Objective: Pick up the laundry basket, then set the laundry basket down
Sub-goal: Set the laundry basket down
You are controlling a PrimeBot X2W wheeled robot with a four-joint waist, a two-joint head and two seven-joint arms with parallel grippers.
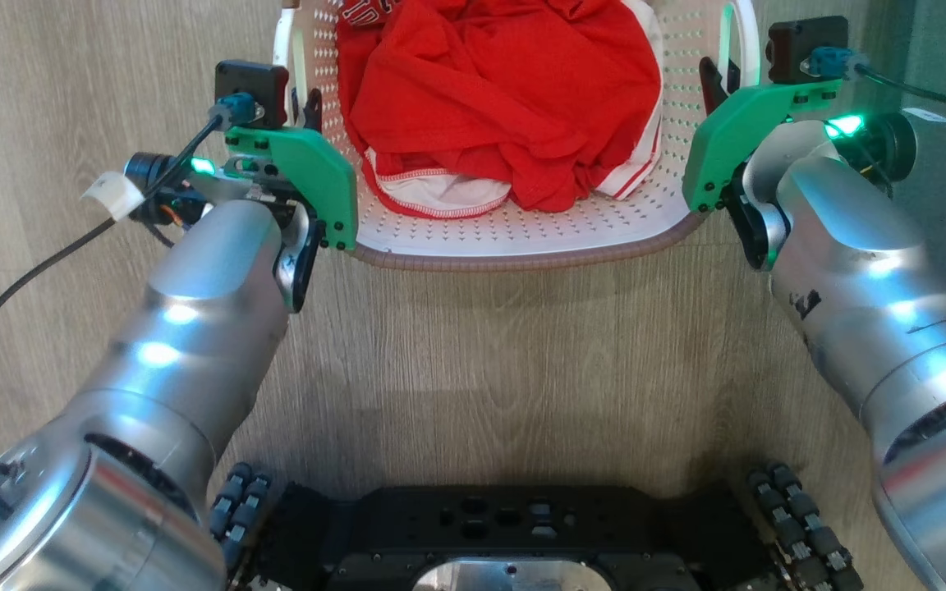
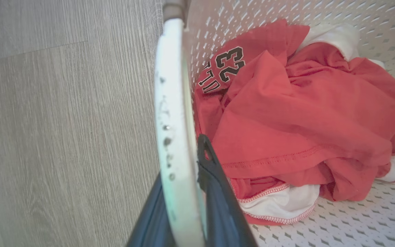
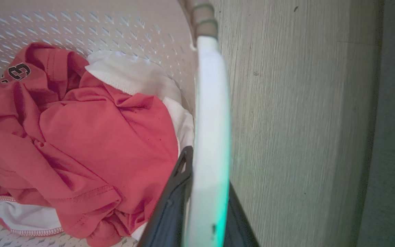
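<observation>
With the laundry basket (image 1: 522,256) straight ahead between the arms over the floor (image 1: 473,369), left claw (image 2: 180,164) clamped on its left handle (image 2: 171,96) and right claw (image 3: 209,178) on its right handle (image 3: 211,103), both arms should move level and together.

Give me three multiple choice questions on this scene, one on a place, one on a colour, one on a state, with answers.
1. Where is the red garment? A) on the floor B) in the laundry basket C) over an arm
2. What colour is the basket's rim? A) blue B) brown C) black
3. How is the left gripper? A) open above the clothes B) resting on the floor C) shut on the basket's white handle

1 B: perforated walls surround it. 2 B: its near edge shows brown. 3 C: a dark finger sits on each side of the handle.
</observation>
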